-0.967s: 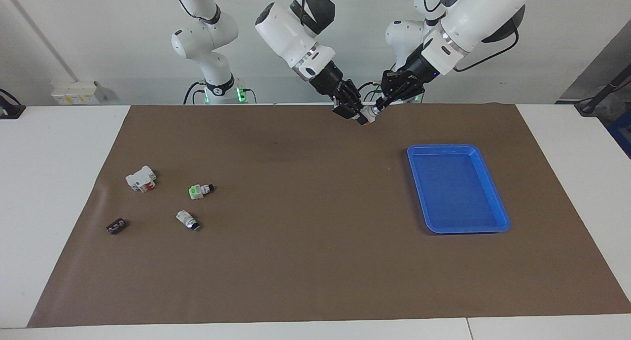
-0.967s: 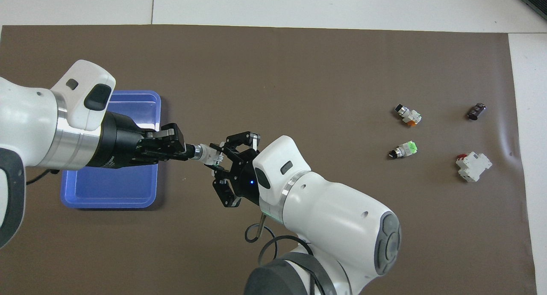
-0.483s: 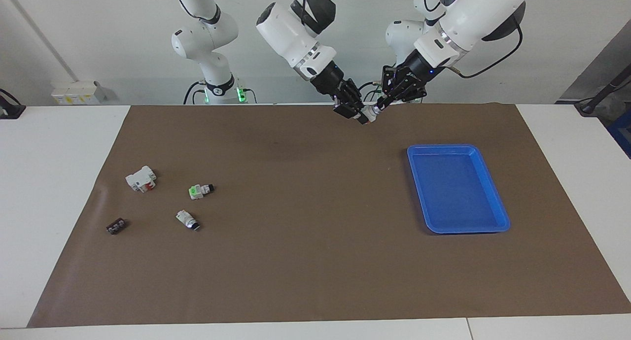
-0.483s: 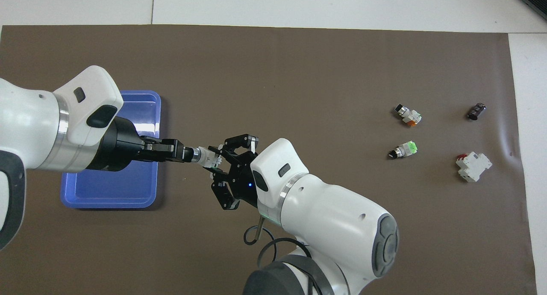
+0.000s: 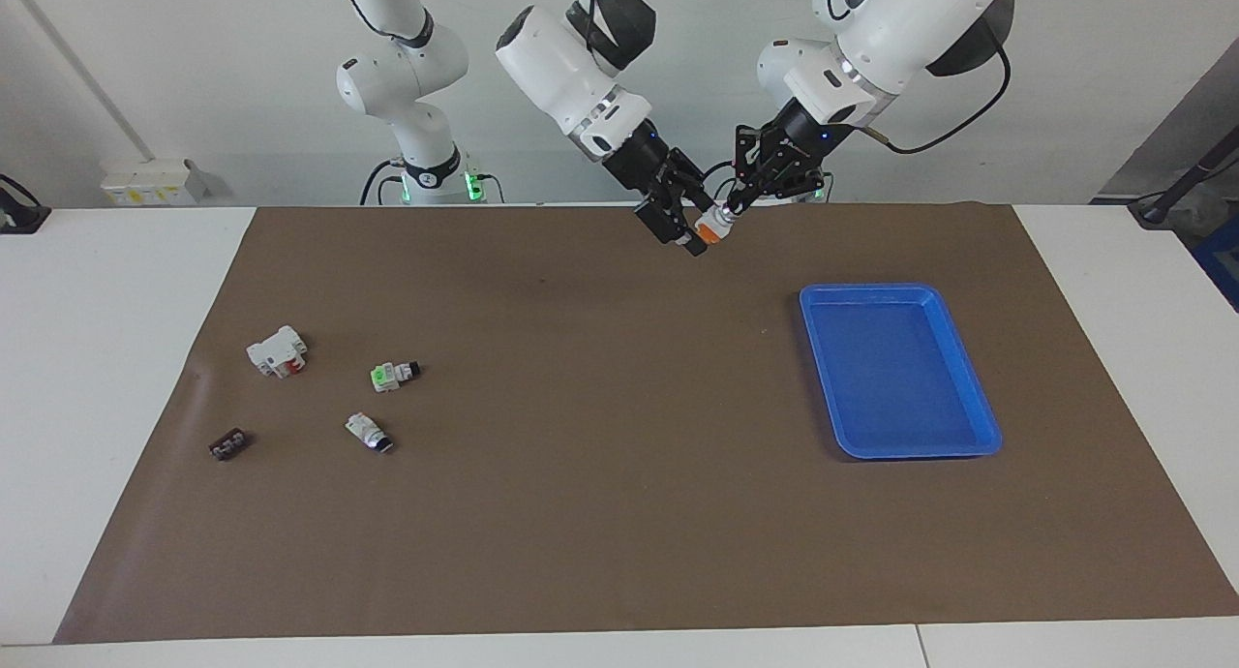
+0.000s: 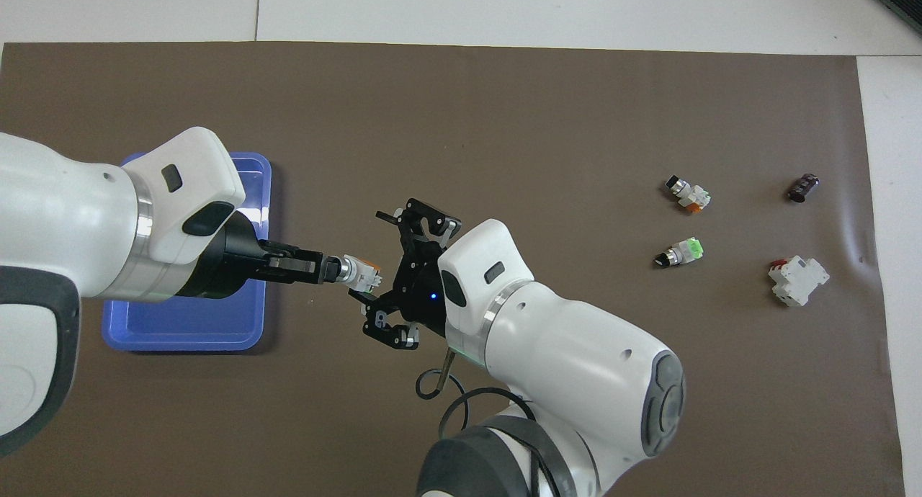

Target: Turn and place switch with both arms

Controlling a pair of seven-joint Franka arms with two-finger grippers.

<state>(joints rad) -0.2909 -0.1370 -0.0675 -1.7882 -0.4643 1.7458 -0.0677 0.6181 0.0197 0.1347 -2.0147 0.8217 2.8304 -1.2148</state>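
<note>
We see the small white plastic switch with orange patch [image 5: 710,228] pinched at its knob end by the left gripper [image 6: 325,269], the right gripper [image 6: 395,281] spread wide beside it; we judge that a slip in mid-air would drop it short of the blue plastic tray [image 5: 978,402].

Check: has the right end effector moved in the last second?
Yes. The right end effector has opened and rolled off the switch, swinging away from the blue tray. The left end effector holds the switch alone.
</note>
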